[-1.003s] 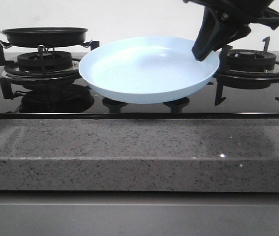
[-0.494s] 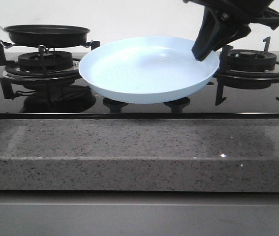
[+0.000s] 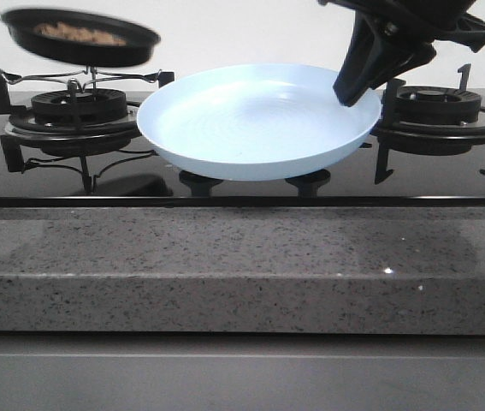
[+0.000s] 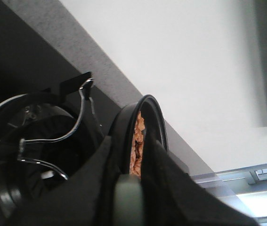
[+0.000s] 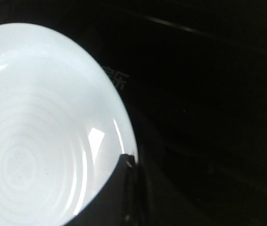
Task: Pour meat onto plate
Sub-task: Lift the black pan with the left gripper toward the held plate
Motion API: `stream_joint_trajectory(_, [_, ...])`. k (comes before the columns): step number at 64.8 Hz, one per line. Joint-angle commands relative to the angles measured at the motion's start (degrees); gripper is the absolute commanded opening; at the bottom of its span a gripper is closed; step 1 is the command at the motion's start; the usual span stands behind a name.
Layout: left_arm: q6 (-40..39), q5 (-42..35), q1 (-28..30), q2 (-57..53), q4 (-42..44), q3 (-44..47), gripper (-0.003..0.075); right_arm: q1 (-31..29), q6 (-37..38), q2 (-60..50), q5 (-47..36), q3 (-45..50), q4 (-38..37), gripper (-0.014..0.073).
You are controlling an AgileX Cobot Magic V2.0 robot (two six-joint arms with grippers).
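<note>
The right gripper (image 3: 357, 92) pinches the plate (image 3: 255, 124) at its right rim, holding it tilted toward the camera above the stove (image 3: 447, 120). Well off to its left, the left gripper (image 4: 131, 197) clamps the pan (image 3: 79, 38) handle — meat (image 3: 79, 34) lies inside, the pan raised over the left burner (image 3: 78, 107).

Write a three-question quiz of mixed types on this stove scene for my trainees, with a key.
1. True or false: the meat already lies on the plate.
2. The frying pan is: A) resting on the left burner; B) lifted above it, tilted; C) on the plate.
3. Fill in: the right pincer grips the plate's ____.

Key: 1 false, the meat is in the pan; 2 B; 3 rim.
</note>
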Motion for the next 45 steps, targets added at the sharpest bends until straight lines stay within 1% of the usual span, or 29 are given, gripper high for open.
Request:
stream_joint_trajectory(1, [0.99,2.31,0.02,-7.11,-4.93,-0.43,-0.0020,-0.18,-0.40,-2.44,-2.61,-1.30,1.72,-0.0120])
stream_joint_trajectory(7, [1.85,2.28,0.02,-10.86,-4.93,2.17,-0.0020,-0.18,-0.40,-2.44,-2.61,-1.30,1.72,-0.0120])
stream_joint_trajectory(16, [5.49,2.40,-0.32,-17.23,-5.04,8.18,-0.0020,-0.18,-0.40,-2.44,-2.61,-1.30,1.72,-0.0120])
stream_joint_trajectory(25, [8.24,1.40,-2.45,-22.75,-5.04,14.05,-0.0020,-0.18,-0.40,-2.44,-2.61,-1.30,1.72,-0.0120])
stream_joint_trajectory(34, [10.84,-2.14,-7.30,-26.63,-5.04,17.71,-0.0020,-0.18,-0.40,-2.44,-2.61,-1.30,1.72,-0.0120])
stream_joint_trajectory(45, [14.75,-8.64,-16.71,-27.45,-4.42,18.24,-0.0020,-0.18,-0.40,-2.44,-2.61,-1.30,1.72,-0.0120])
